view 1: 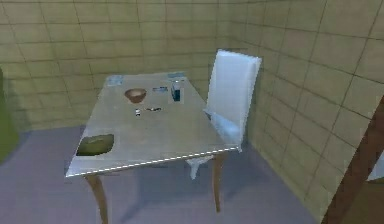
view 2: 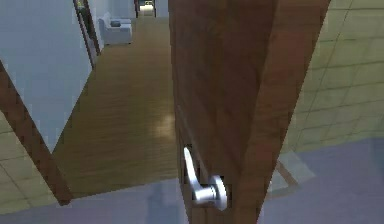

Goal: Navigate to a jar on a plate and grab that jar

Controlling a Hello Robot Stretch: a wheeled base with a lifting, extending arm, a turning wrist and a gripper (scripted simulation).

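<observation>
Claw: grip state cannot tell. Brown wooden door (view 2: 245,90), silver lever handle (view 2: 205,187), close in arm side view. Forward view: pale worktop (view 1: 160,135) on wooden legs, white chair (view 1: 234,85) at its right side. Dark plate (view 1: 88,153) with greenish lump (view 1: 97,143) at near left corner; brown bowl (view 1: 135,96) toward far side; small dark teal upright thing (view 1: 176,94), possibly jar, far side near chair.

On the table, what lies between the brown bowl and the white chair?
In the forward view, a small dark teal upright thing stands on the table between the bowl and the chair; too small to name.
</observation>
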